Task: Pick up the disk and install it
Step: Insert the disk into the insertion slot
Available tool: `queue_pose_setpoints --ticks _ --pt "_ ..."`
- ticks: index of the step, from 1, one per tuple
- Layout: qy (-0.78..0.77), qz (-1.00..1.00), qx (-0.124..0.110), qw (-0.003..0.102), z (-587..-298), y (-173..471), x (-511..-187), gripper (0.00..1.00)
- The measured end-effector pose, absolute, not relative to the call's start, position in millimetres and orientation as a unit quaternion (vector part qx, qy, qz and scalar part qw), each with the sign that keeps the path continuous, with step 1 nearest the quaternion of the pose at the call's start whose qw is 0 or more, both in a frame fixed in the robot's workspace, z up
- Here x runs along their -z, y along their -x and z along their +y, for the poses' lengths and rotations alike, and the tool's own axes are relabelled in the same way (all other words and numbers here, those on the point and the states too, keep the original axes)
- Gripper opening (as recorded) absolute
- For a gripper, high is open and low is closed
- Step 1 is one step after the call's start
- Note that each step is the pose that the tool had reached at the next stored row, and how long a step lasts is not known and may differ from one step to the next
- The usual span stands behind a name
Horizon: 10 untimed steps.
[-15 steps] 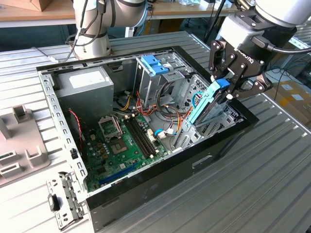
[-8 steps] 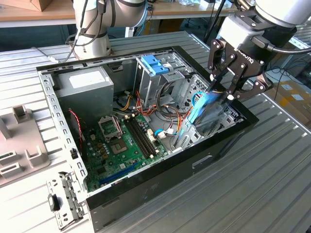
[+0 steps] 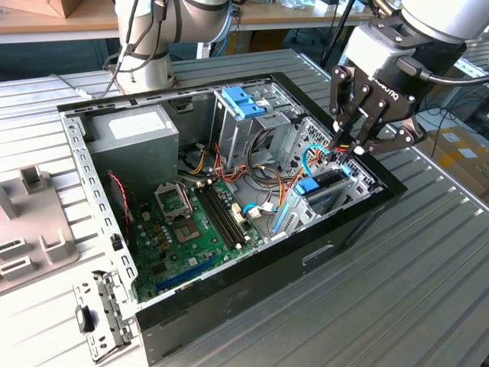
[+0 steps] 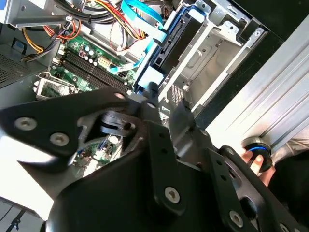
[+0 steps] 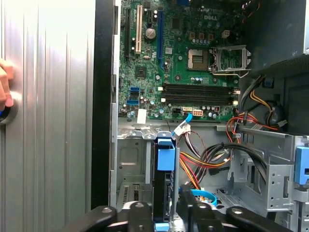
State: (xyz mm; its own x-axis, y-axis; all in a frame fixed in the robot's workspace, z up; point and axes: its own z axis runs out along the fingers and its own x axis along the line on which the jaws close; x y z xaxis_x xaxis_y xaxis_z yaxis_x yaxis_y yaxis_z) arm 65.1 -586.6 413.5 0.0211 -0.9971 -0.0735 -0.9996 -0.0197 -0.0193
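The claw [image 3: 349, 151] hangs over the open computer case [image 3: 252, 267], at the case's end toward the exterior view's right. Its jaws are drawn in narrow and closing on the near end of the disk [image 3: 327, 183]. In the first wrist view I see the fingers apart around the disk's end, with a gap still showing. The disk stands on edge, partway down in the grey drive bay [image 5: 130, 164] at that end of the case. Its blue side rail [image 5: 165, 154] faces up towards the camera. In the second wrist view the same dark slab [image 4: 176, 38] runs away from the claw [image 4: 166, 99] into the bay. Beyond the bay lies the green motherboard [image 3: 191, 222], with the grey power-supply box [image 3: 130, 134] in the far corner of the case and the grey cage with blue clips [image 3: 244, 107] beside it. The case sits in the middle of the ribbed metal desk [image 3: 428, 290]. A loose metal bracket [image 3: 99, 317] lies by the desk's near edge. A person's hand [image 4: 255, 159] rests on a blue-ringed round button [image 4: 256, 147] on the desk beside the case.
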Motion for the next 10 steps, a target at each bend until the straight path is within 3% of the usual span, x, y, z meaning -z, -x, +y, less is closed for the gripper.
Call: queue_pose_setpoints --ticks 4,10 --pt "0.714 0.699 -0.020 0.033 -586.6 -65.1 -413.5 0.12" --pt "0.714 0.699 -0.020 0.033 -586.6 -65.1 -413.4 0.11"
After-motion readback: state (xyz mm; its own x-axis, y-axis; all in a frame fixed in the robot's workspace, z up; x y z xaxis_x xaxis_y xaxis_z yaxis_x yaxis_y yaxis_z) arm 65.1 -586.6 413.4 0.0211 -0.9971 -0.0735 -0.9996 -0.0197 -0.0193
